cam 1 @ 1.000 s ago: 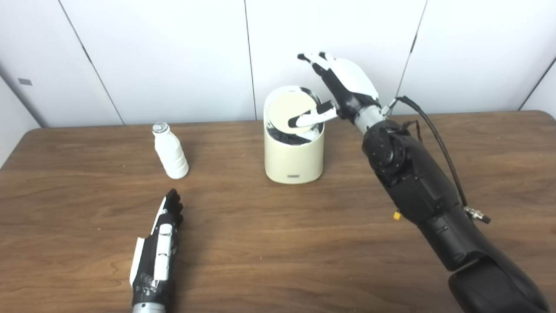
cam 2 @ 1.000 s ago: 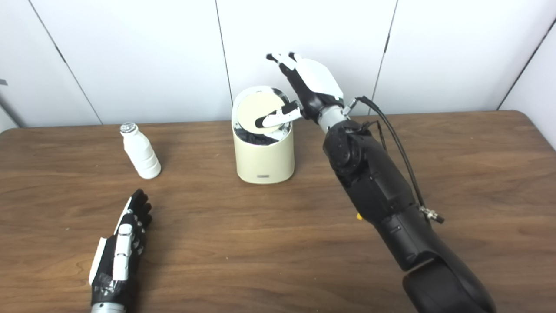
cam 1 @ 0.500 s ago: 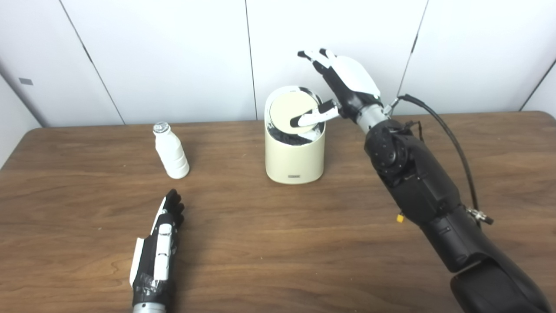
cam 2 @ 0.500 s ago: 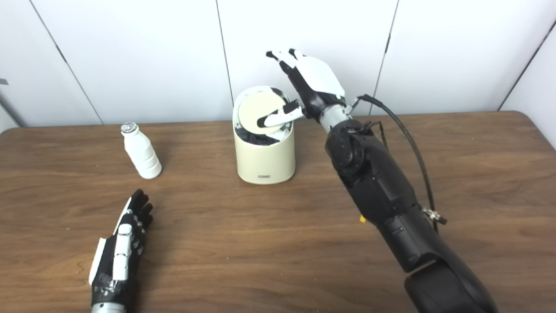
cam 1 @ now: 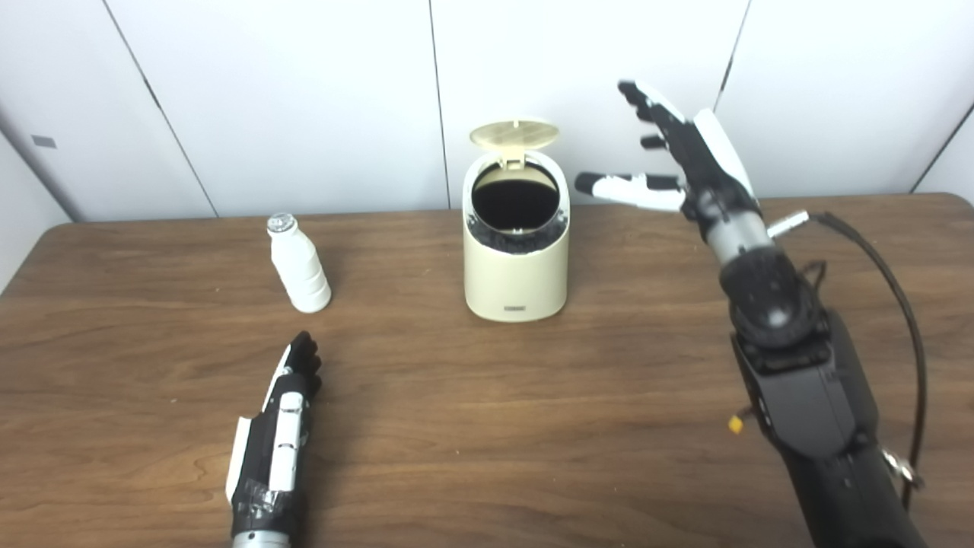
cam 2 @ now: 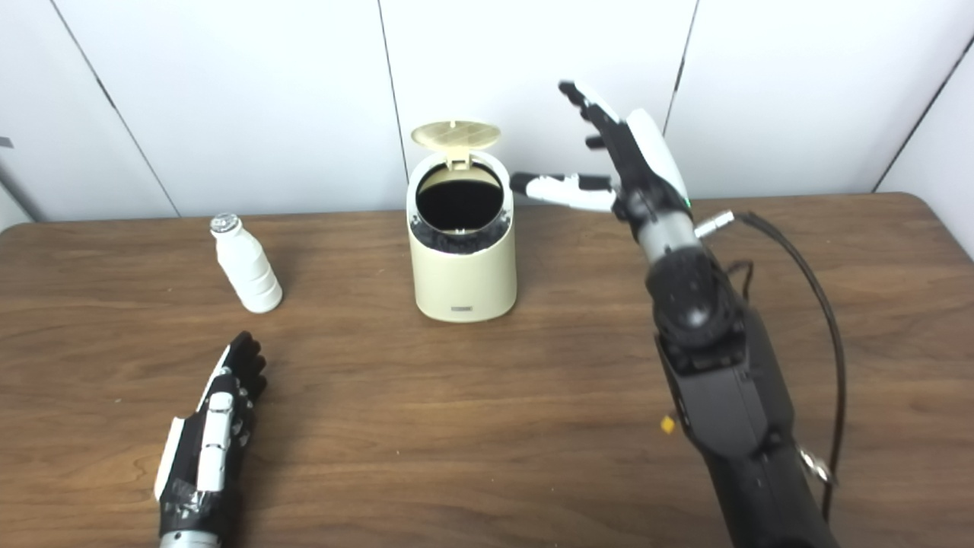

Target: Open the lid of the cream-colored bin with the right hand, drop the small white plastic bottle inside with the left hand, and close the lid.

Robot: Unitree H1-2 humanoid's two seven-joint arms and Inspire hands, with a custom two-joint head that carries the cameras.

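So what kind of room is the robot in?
Probably a lab or office test room, not a home. There is a plain wooden table, bare white wall panels behind it, and only a cream bin and a small white bottle set out.

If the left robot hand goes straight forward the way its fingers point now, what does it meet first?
Most likely the white bottle. The left robot hand is held low over the table pointing towards it, with bare wood between; exact alignment is uncertain.

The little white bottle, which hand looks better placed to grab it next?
Left. The left hand is held low over the table just in front of the bottle, while the right hand is raised to the right of the open bin.
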